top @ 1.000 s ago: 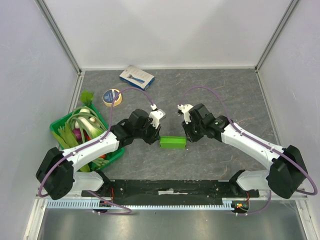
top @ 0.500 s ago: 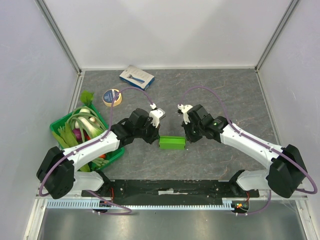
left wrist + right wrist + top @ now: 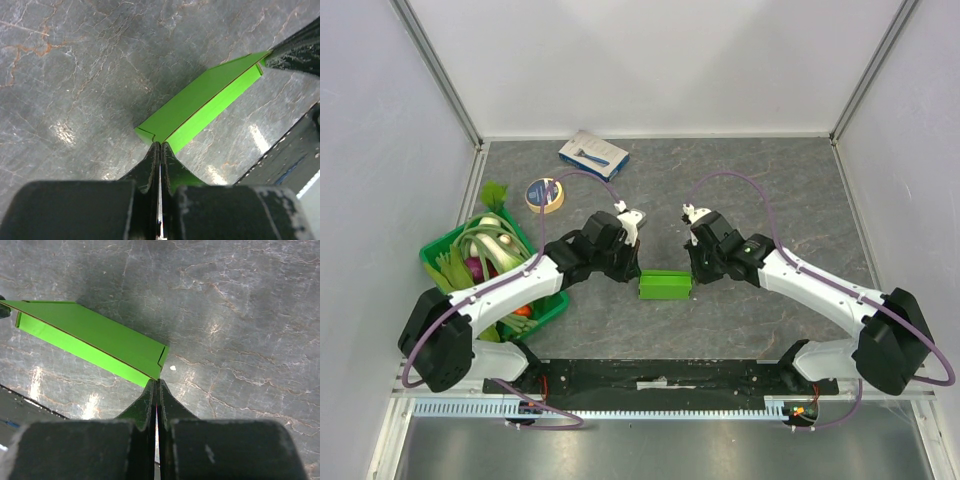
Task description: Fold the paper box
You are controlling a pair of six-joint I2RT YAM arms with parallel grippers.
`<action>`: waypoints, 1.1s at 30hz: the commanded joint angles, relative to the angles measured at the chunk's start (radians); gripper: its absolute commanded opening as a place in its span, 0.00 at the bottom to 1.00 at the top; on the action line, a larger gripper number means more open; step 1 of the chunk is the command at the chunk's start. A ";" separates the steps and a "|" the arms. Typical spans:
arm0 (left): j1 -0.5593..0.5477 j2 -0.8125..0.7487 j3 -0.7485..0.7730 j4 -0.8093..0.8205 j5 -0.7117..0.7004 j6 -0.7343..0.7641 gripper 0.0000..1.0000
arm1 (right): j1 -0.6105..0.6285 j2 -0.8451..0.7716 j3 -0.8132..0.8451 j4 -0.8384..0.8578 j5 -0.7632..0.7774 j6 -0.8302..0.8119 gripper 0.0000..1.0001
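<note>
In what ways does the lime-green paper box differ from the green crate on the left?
The paper box is bright lime green; the crate is a darker green. The paper box is smaller and closed; the crate is open and holds vegetables. The paper box lies in the middle of the table; the crate sits at its left edge. Both are green.

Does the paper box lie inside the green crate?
No, the paper box lies on the grey table, clearly apart from the crate.

Grey marbled table (image 3: 770, 190): lime-green paper box (image 3: 665, 285) lies near its centre. Dark green crate (image 3: 548, 310) of vegetables sits at the left edge. Blue-and-white carton (image 3: 593, 154) and round yellow-rimmed tin (image 3: 544, 193) lie at the back, left of centre.
</note>
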 commanded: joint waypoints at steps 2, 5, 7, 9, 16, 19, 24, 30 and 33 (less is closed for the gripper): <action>-0.023 0.024 0.074 0.015 0.023 -0.219 0.02 | 0.036 0.006 0.017 0.029 0.027 0.083 0.00; -0.048 0.026 0.077 0.018 -0.045 -0.300 0.02 | 0.051 -0.003 0.015 0.033 0.049 0.101 0.00; -0.071 0.030 0.085 0.010 -0.107 -0.336 0.02 | 0.059 -0.008 0.012 0.035 0.061 0.120 0.00; -0.100 0.040 0.091 -0.005 -0.151 -0.371 0.02 | 0.062 -0.018 0.005 0.047 0.066 0.138 0.00; -0.135 0.070 0.126 -0.060 -0.315 -0.508 0.02 | 0.090 -0.031 -0.021 0.065 0.077 0.169 0.00; -0.154 0.086 0.155 -0.086 -0.360 -0.570 0.02 | 0.103 -0.035 -0.027 0.071 0.084 0.179 0.00; -0.203 0.118 0.192 -0.121 -0.434 -0.633 0.02 | 0.119 -0.037 -0.037 0.081 0.098 0.192 0.00; -0.246 0.110 0.149 -0.115 -0.520 -0.627 0.02 | 0.120 -0.054 -0.047 0.087 0.112 0.203 0.00; -0.255 0.083 0.096 -0.062 -0.530 -0.562 0.02 | 0.120 -0.060 -0.046 0.090 0.112 0.200 0.00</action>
